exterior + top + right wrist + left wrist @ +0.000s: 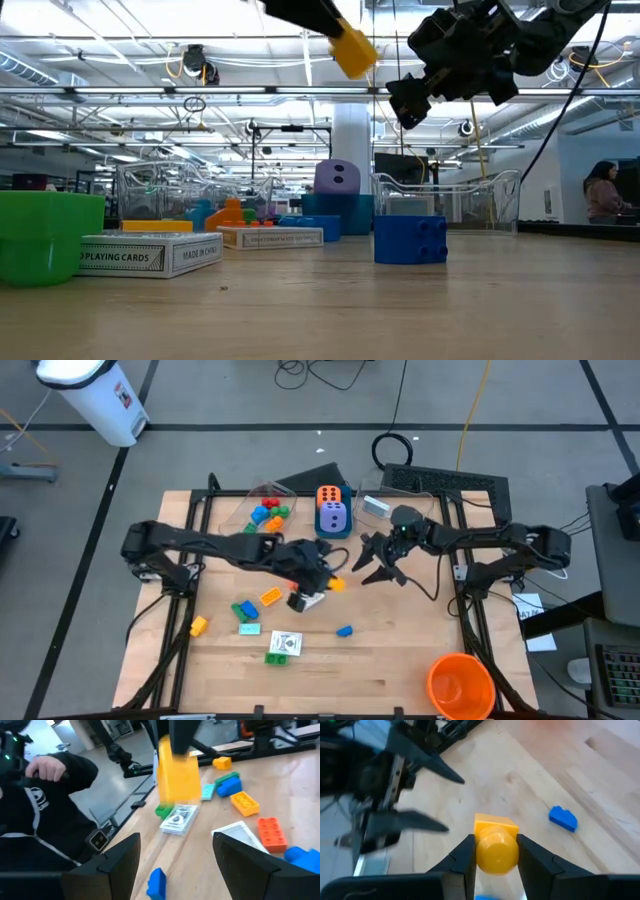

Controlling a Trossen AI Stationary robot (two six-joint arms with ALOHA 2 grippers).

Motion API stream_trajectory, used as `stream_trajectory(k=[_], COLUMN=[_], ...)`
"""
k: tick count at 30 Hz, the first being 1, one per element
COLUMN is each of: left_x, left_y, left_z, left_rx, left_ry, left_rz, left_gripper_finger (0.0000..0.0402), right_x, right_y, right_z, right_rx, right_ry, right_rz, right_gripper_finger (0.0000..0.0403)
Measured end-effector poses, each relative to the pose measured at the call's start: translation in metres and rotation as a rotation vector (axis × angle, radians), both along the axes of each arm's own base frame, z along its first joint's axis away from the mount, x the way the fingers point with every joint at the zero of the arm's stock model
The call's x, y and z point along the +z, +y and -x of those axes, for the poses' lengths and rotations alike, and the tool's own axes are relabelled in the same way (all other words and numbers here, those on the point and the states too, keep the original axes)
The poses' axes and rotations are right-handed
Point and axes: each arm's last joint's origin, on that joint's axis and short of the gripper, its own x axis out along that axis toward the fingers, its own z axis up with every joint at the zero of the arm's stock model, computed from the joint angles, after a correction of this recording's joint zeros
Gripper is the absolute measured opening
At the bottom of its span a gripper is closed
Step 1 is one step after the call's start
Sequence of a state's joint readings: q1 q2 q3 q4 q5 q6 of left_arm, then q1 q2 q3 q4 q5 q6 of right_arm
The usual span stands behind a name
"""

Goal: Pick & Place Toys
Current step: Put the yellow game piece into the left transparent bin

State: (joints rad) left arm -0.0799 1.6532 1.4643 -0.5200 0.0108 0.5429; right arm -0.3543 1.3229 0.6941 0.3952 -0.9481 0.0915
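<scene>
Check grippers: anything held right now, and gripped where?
Left gripper holds a yellow brick by its two opposite sides, up off the table. Right gripper is open and holds nothing, facing the brick.

2 black jointed arms (210,546), black cables; tapered dark fingers (461,860).

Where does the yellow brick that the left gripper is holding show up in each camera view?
High view: yellow brick mid-table, at the left gripper's tip.
Low view: top centre, held aloft.
Left wrist view: between the fingers.
Right wrist view: upper centre.
Shared landmark: the lone blue brick.
</scene>
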Motion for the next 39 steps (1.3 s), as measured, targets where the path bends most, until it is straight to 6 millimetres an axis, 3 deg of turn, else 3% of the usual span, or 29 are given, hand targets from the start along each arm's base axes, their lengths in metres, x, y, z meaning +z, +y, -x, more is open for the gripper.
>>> stream_trajectory(k=[9, 17, 23, 29, 32, 39], left_x=[0.049, 0.062, 0.054, 0.029, 0.009, -0.038], left_y=[0.024, 0.081, 0.132, 0.171, 0.184, 0.202], left_z=[0.068, 0.110, 0.126, 0.139, 0.149, 0.162], left_rx=[0.263, 0.528, 0.661, 0.778, 0.833, 0.873], left_ry=[0.041, 0.111, 0.186, 0.266, 0.329, 0.366], left_rz=[0.020, 0.081, 0.164, 0.196, 0.210, 0.279], left_gripper_finger=[0.0113, 0.0112, 0.0115, 0.0111, 0.0111, 0.0115], right_x=[0.002, 0.000, -0.002, -0.012, -0.022, -0.044], right_y=[-0.003, 0.010, 0.018, 0.023, 0.024, 0.023], right_z=[0.002, -0.006, -0.009, -0.006, -0.001, 0.011], right_rx=[-0.022, -0.184, -0.269, -0.240, -0.244, -0.431], right_ry=[-0.007, 0.020, 0.029, 0.049, 0.057, 0.073], right_rz=[0.007, 0.081, 0.149, 0.174, 0.177, 0.192], right_gripper_finger=[0.0235, 0.0231, 0.0233, 0.0228, 0.0226, 0.0227])
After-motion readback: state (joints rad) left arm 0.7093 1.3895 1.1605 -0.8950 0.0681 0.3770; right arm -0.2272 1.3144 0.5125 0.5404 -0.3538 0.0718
